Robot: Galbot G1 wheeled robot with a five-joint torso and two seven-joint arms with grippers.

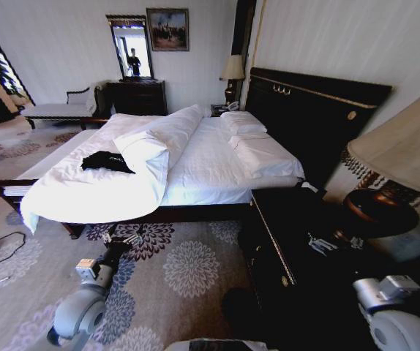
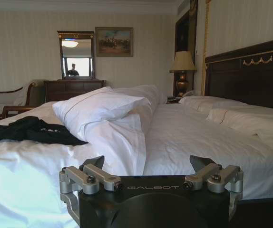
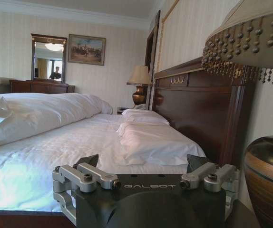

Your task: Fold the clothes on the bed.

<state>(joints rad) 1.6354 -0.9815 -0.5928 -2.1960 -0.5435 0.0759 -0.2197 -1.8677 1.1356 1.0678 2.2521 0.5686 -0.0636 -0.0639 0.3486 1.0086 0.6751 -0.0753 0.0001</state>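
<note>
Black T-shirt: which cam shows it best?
Head view: the crumpled black soft-fabric T-shirt lies fully visible from above on the white duvet. Left wrist view shows it side-on, low and flattened. Right wrist view shows bedding and pillows instead.

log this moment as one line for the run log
stage: before reaching | t-shirt: crumpled on bed, unfolded | left gripper: open, empty, beside bed | right gripper: open, empty, near lamp

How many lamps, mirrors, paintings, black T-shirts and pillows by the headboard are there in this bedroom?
Lamps: 2
Mirror: 1
Painting: 1
Black T-shirt: 1
Pillows at the headboard: 2
Total: 7
</note>
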